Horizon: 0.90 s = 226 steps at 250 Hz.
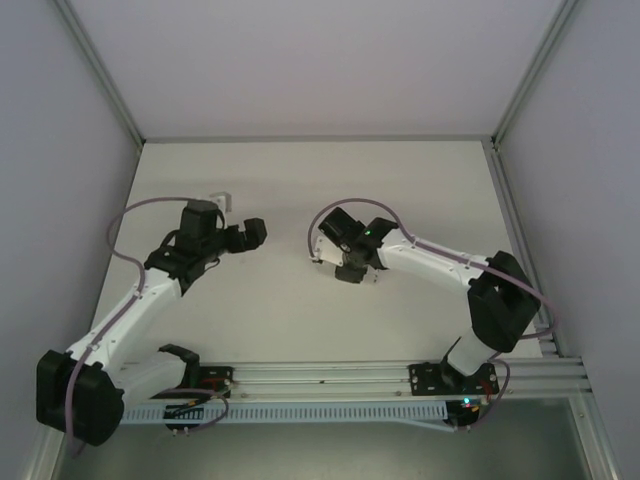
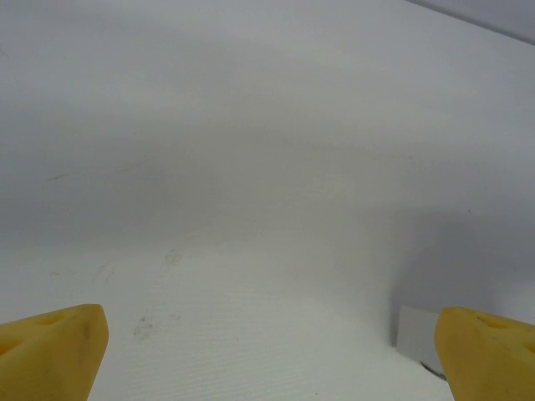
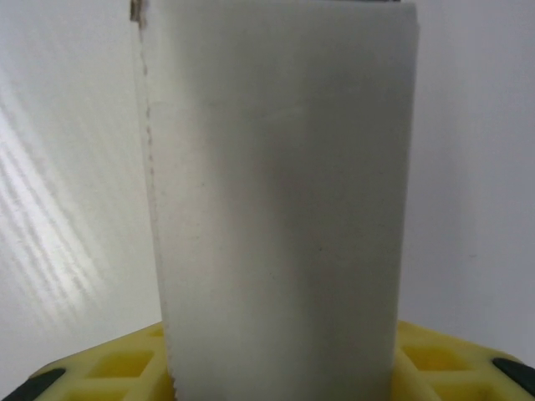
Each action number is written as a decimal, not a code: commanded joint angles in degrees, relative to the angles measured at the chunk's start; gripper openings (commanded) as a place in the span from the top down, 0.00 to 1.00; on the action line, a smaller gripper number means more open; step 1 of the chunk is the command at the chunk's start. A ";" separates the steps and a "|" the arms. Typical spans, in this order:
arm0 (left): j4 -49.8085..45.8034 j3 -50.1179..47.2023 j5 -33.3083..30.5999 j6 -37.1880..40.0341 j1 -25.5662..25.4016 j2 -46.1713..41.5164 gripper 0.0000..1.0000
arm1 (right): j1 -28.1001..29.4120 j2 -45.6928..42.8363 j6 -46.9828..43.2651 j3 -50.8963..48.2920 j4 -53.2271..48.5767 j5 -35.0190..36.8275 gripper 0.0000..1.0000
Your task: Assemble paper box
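Got the paper box [image 3: 276,209] sitting between the yellow fingers of the right tool [image 3: 280,372], sticking straight out ahead of it. Looks pinched across its width with the tool about half closed, though can't swear to a firm grip from this close. Guessing held out front like that to leave panels and flaps free for folding. Got the left tool [image 2: 267,351] spread wide, gripping nothing, hanging over the bench [image 1: 300,320], well apart from the right one.
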 commanded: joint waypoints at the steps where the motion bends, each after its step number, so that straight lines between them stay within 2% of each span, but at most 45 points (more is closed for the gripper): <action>1: -1.07 -0.77 -2.45 0.72 0.40 -2.03 0.00 | 2.58 0.41 -4.74 1.53 4.18 14.12 0.49; 12: -1.21 -0.89 -3.00 0.64 0.45 -2.34 0.00 | 3.10 0.58 -7.63 -0.40 11.16 19.83 0.46; 23: -1.34 -1.15 -3.97 0.29 0.44 -2.56 0.00 | 3.64 1.14 -11.98 -3.40 18.09 23.92 0.53; 42: -1.43 -1.58 -4.95 0.18 0.45 -2.88 0.00 | 4.59 2.61 -20.51 -9.12 29.61 27.15 0.56; 49: -1.27 -1.72 -5.05 0.21 0.44 -3.00 0.00 | 4.84 3.14 -22.88 -11.17 33.49 27.37 0.57; 64: -1.22 -2.01 -5.47 0.21 0.43 -3.21 0.00 | 5.22 3.82 -25.81 -15.03 42.04 27.23 0.50; 72: -1.23 -1.99 -5.66 0.29 0.44 -3.24 0.00 | 5.28 3.81 -26.77 -16.95 45.52 25.73 0.50; 82: -1.35 -2.02 -5.90 0.37 0.42 -3.19 0.00 | 5.41 3.26 -28.16 -19.69 48.45 23.00 0.45; 104: -1.19 -1.93 -6.11 0.45 0.45 -3.10 0.00 | 5.87 1.19 -29.27 -25.04 54.88 19.84 0.47; 130: -0.65 -2.21 -6.38 0.46 0.53 -2.97 0.00 | 6.07 -2.15 -29.34 -28.48 54.19 16.58 0.42; 143: -0.53 -2.14 -6.33 0.54 0.53 -2.75 0.00 | 6.03 -3.59 -27.27 -28.11 50.92 16.28 0.31; 164: -0.52 -1.96 -6.37 0.72 0.53 -2.27 0.00 | 6.03 -5.78 -22.32 -26.81 45.08 15.07 0.24; 188: -0.55 -1.61 -6.32 0.69 0.56 -1.78 0.00 | 6.21 -8.71 -16.97 -24.86 38.41 9.05 0.10; 197: -0.59 -1.54 -6.28 0.72 0.61 -1.61 0.00 | 6.22 -9.90 -15.73 -23.97 36.06 6.49 0.01; 226: -0.60 -0.99 -6.28 0.72 0.65 -1.36 0.00 | 6.30 -13.96 -12.57 -21.88 32.09 -0.77 0.00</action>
